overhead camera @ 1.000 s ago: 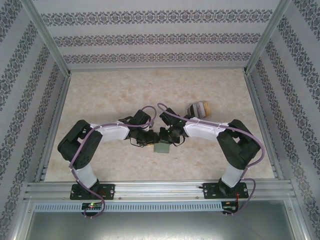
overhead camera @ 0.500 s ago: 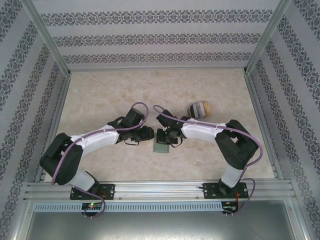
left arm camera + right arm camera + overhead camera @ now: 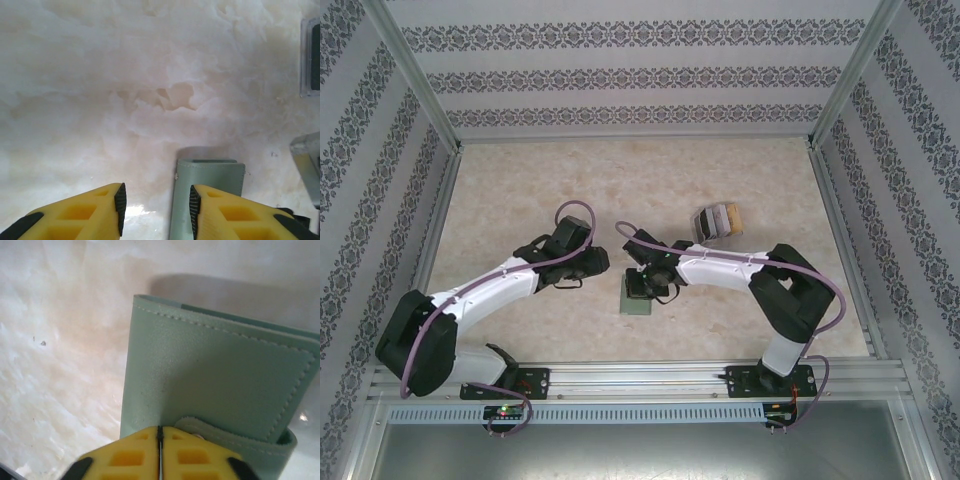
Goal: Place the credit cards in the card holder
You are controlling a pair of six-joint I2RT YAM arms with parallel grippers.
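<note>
- We see the marble-patterned table (image 3: 520,190) with the sage-green card holder (image 3: 637,303) lying flat and folded shut on it, near the middle, toward the arms' side.
- The left gripper (image 3: 156,202) hangs just left of the card holder. Its yellow fingers stand well apart, released, with only table and the card holder's edge in view below between them.
- The right gripper (image 3: 159,440) sits over the card holder's edge, clenched. Its pads meet in a hairline seam and we see nothing between them. We cannot tell whether they touch the leather.
- The clear box (image 3: 717,220) lies right of the card holder and farther back, well apart.
- The card holder's closing strap (image 3: 235,437) runs beside the right gripper's fingertips.
</note>
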